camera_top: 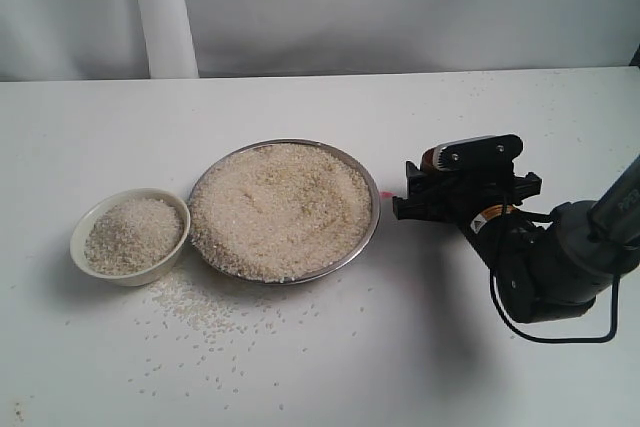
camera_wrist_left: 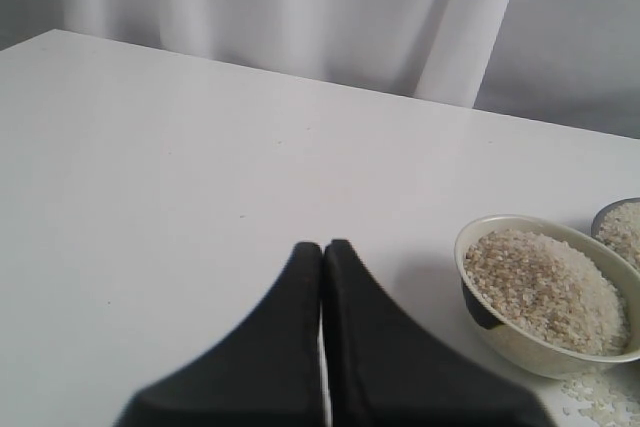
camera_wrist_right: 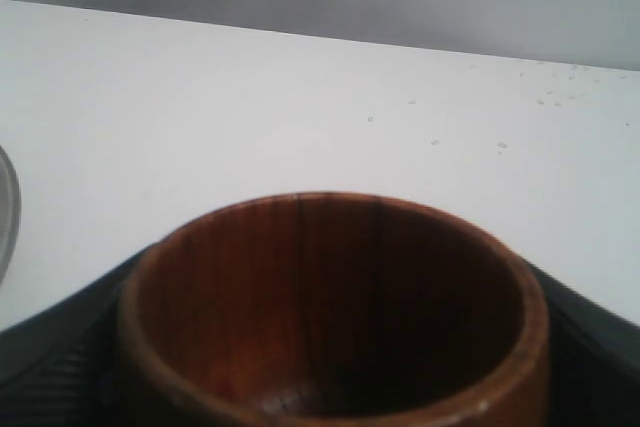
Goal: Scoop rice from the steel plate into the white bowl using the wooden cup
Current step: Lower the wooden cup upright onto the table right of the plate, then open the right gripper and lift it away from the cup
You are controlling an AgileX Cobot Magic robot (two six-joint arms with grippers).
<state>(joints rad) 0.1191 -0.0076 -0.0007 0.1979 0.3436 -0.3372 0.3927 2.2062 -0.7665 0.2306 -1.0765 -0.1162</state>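
Wooden cup (camera_wrist_right: pixel 330 307) sits empty, clamped in our right jaws beside the steel plate (camera_top: pixel 375 212), about to be let go after scooping rice (camera_top: pixel 280 209). Our left jaws idle, closed on nothing.

steel plate (camera_top: pixel 374 215) 1 | white bowl (camera_top: pixel 132 273) 1 | wooden cup (camera_wrist_right: pixel 330 297) 1 | rice heaps (camera_top: pixel 280 209) 2 | grippers (camera_wrist_left: pixel 322 247) (camera_top: pixel 405 190) 2

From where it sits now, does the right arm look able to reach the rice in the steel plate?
Probably yes: the right end effector, holding the wooden cup, sits beside the steel plate, nothing standing between them.
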